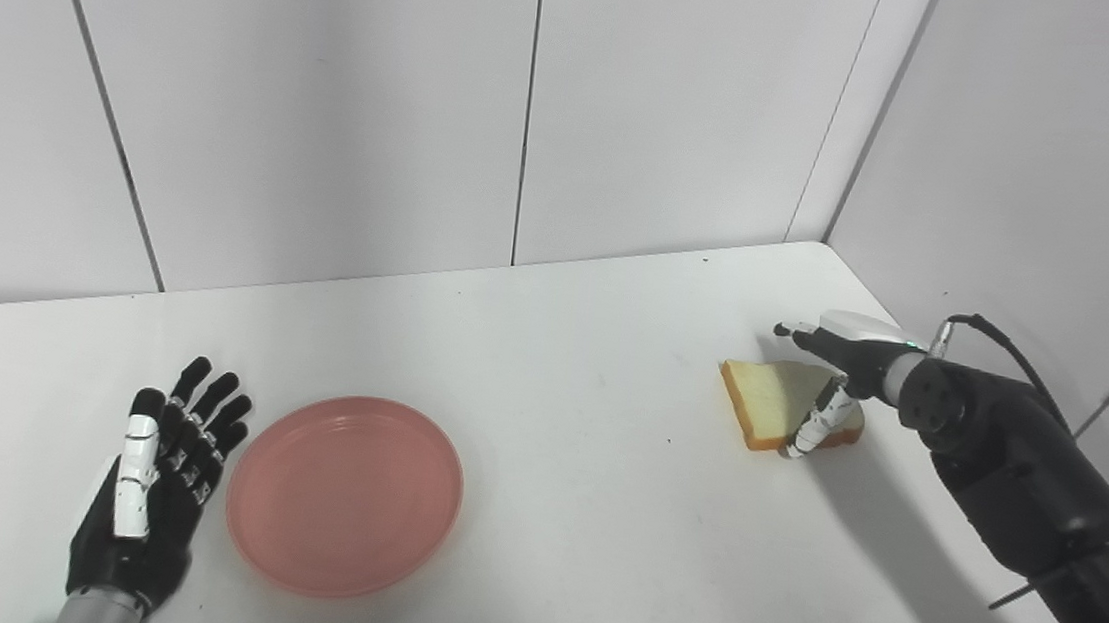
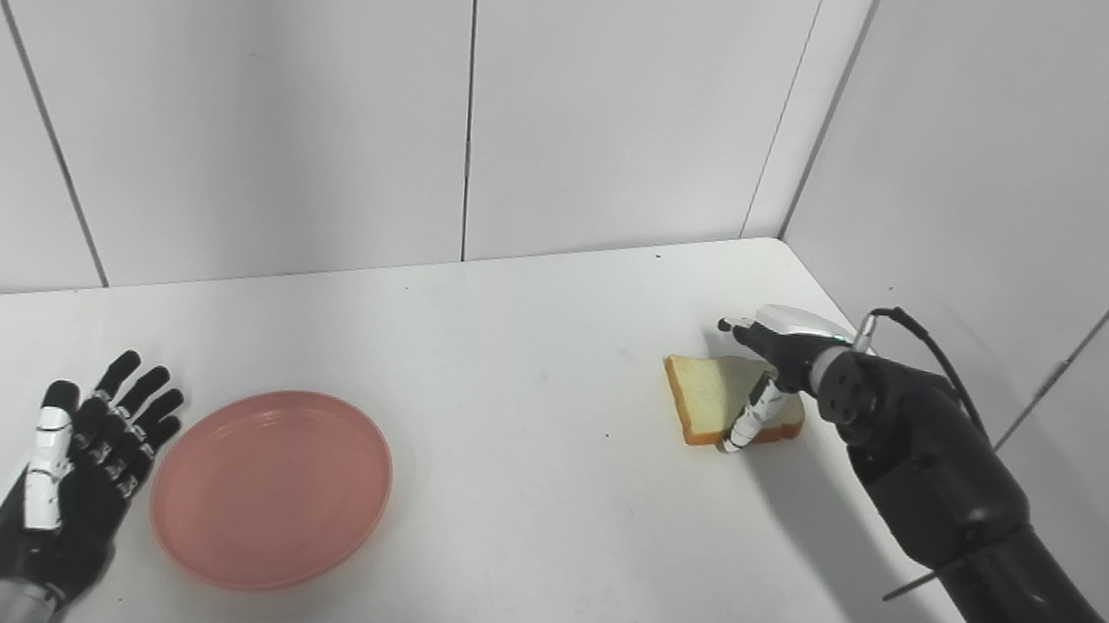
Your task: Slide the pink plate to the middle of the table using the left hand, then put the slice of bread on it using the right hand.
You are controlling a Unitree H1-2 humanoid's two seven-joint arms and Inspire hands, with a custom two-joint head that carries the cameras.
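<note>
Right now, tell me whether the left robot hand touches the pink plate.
Apart. The right eye view shows bare table between the left robot hand and the pink plate.

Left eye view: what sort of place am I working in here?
Probably a lab test cell rather than a kitchen: a bare white table boxed in by plain white wall panels, holding only a pink plate and a slice of bread.

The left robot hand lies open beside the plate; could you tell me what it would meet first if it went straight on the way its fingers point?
Probably nothing: the left robot hand points toward the back wall, passing left of the plate.
</note>
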